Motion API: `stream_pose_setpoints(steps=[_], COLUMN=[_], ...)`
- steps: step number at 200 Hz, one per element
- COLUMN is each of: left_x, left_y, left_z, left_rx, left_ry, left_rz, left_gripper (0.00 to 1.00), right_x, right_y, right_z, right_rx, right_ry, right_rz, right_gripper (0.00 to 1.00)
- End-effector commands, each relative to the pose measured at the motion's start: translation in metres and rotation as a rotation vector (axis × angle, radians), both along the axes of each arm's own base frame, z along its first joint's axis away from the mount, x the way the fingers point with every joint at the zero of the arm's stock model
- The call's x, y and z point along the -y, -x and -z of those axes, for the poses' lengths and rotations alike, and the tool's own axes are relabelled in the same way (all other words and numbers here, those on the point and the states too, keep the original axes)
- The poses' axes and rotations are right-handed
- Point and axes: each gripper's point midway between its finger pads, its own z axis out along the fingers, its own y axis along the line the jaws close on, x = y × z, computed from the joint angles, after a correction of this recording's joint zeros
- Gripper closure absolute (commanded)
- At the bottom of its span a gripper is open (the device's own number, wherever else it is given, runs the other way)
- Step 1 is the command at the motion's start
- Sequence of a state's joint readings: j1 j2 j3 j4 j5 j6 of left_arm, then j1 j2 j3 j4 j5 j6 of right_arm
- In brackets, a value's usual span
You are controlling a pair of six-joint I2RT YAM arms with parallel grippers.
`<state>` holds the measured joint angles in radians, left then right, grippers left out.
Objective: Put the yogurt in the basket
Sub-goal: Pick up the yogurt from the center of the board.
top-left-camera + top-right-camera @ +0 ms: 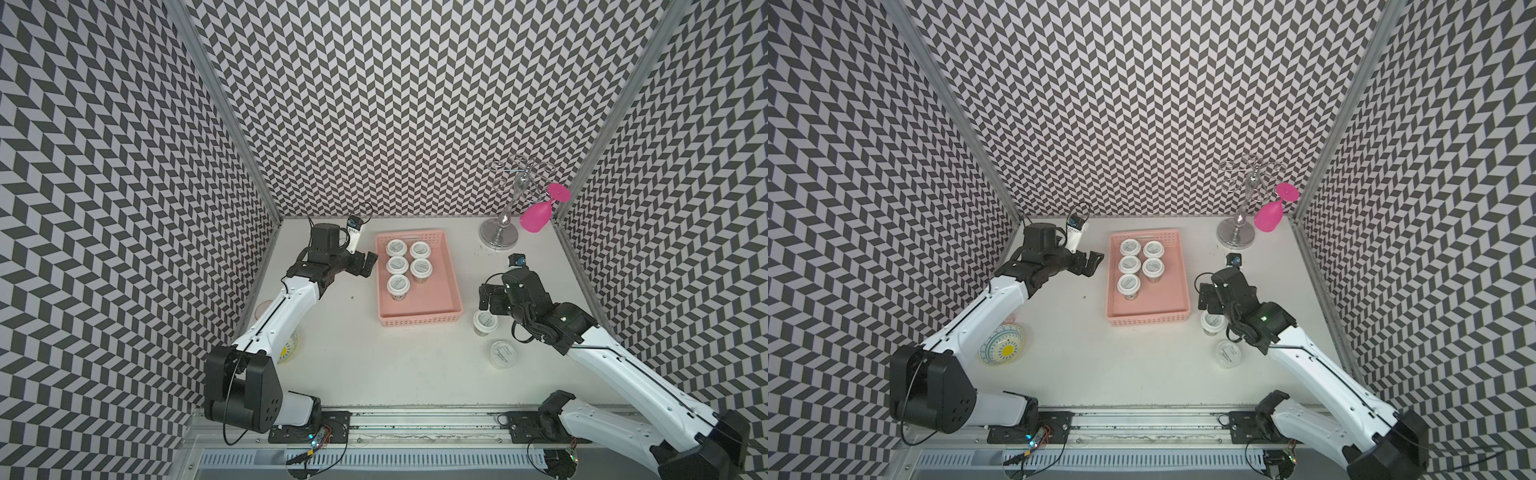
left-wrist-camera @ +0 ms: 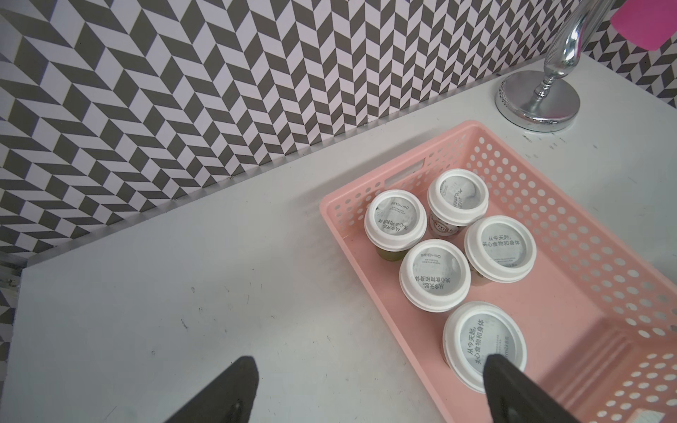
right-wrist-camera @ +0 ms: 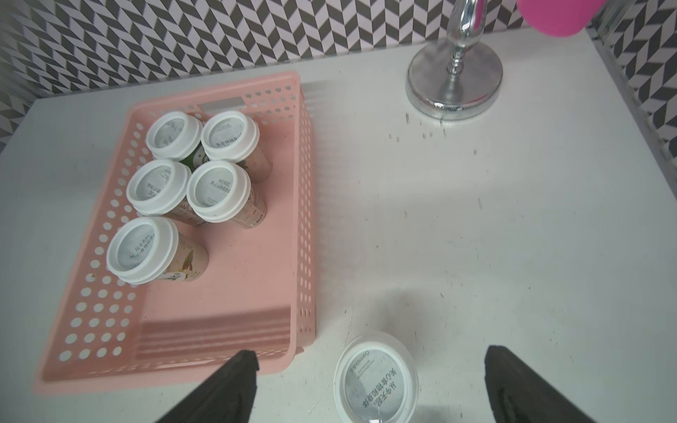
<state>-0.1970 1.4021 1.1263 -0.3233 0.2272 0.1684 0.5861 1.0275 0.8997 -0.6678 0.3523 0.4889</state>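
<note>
Five white-lidded yogurt tubs (image 1: 398, 264), dark print, upright in pink basket (image 1: 438, 293)

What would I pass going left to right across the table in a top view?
Patterned round bowl with yellow centre → open left pincer → salmon-pink perforated plastic basket → translucent white-lidded yogurt tub → magenta plastic wine glass.

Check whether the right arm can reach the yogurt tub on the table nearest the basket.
Probably yes: the open right gripper hangs over that tub, nothing lies between them, and the basket stands apart.
</note>
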Motion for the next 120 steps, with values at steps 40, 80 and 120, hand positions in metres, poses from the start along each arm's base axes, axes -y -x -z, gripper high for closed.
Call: stream_pose_setpoints(steps=[40,80,120], left_x=[-0.014,-0.014,-0.020], left_y=[-0.004,-0.003,-0.004], left_z=[-0.023,-0.020,-0.019], left_rx=[0.047,0.041,0.044], left_ry=[0.079,0.091,0.086], left_rz=[-0.032,-0.021,-0.032], left_gripper=[0.00,0.00,0.00], right_x=[-0.007,-0.010,-0.006], right_y=[0.010,0.011,0.016], right_z=[0.040,0.058,0.086], right_rx=[-0.144,-0.196,-0.264], right_ry=[-0.044,-0.045,-0.018], right_rz=[0.013,-0.002,-0.008], right_gripper=[0.00,0.00,0.01])
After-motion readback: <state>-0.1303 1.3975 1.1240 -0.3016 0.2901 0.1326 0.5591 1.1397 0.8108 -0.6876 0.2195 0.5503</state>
